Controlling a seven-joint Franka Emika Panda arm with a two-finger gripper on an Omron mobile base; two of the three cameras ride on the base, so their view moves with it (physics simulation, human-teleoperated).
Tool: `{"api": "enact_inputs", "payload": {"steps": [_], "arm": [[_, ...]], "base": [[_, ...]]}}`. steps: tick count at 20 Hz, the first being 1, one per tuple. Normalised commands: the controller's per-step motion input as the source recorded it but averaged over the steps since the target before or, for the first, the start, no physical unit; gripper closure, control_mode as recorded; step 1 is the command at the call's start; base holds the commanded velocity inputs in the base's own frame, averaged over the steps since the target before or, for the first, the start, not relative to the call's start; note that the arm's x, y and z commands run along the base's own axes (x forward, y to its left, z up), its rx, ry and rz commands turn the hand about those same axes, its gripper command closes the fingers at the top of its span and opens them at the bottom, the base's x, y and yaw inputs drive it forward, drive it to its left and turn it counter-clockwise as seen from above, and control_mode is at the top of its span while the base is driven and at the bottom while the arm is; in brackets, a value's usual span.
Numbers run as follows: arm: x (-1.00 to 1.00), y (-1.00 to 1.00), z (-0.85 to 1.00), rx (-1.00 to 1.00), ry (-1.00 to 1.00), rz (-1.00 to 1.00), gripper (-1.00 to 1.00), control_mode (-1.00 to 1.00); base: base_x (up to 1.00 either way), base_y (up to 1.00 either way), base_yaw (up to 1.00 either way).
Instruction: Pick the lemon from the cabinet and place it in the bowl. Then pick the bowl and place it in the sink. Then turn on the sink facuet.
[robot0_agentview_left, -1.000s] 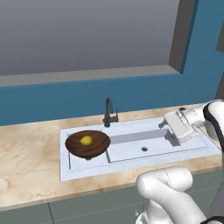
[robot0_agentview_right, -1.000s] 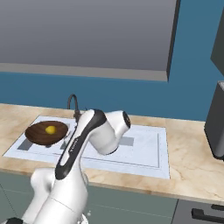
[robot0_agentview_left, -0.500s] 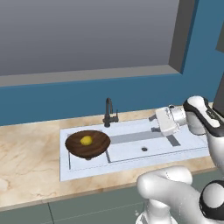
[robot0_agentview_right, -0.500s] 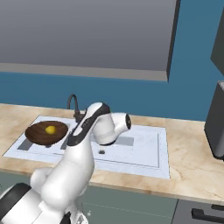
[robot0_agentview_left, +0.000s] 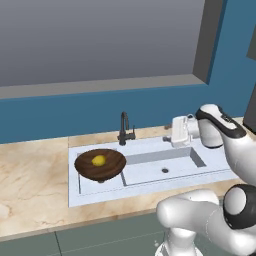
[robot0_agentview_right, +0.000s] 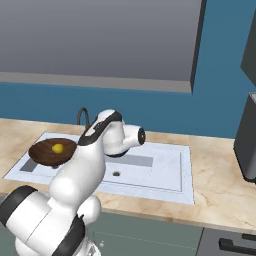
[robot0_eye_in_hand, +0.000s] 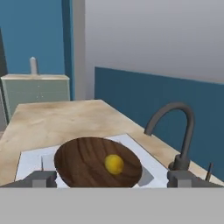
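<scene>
Swung left across the sink (robot0_agentview_left: 150, 172) since a second ago, the empty claw (robot0_agentview_left: 179, 131), tips apart, nears the stiff slim faucet (robot0_agentview_left: 124, 129) at frame centre, whose small side lever needs a light nudge

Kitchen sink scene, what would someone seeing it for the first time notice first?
Probably the wide dark brown wooden bowl holding a small yellow lemon, sitting at the left end of the pale grey-white sink. Next, the slim black gooseneck faucet behind the basin, with the white arm's claw hovering to its right, pointed toward it.
</scene>
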Motion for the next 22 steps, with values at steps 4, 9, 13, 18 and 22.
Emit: {"api": "enact_inputs", "payload": {"steps": [4, 9, 13, 18, 22], "arm": [[0.34, 0.1, -0.05, 0.07, 0.0, -0.07, -1.0, -1.0], [0.16, 0.14, 0.0, 0.08, 0.0, -0.03, -1.0, -1.0], [0.23, 0.13, -0.03, 0.06, 0.0, -0.05, -1.0, -1.0], [0.24, 0.26, -0.22, 0.01, 0.0, -0.07, -1.0, -1.0], [0.25, 0.16, -0.3, 0.02, 0.0, -0.07, -1.0, -1.0]], "base": [[0.0, 0.0, 0.0], [0.0, 0.0, 0.0], [0.0, 0.0, 0.0], [0.0, 0.0, 0.0], [0.0, 0.0, 0.0]]}}
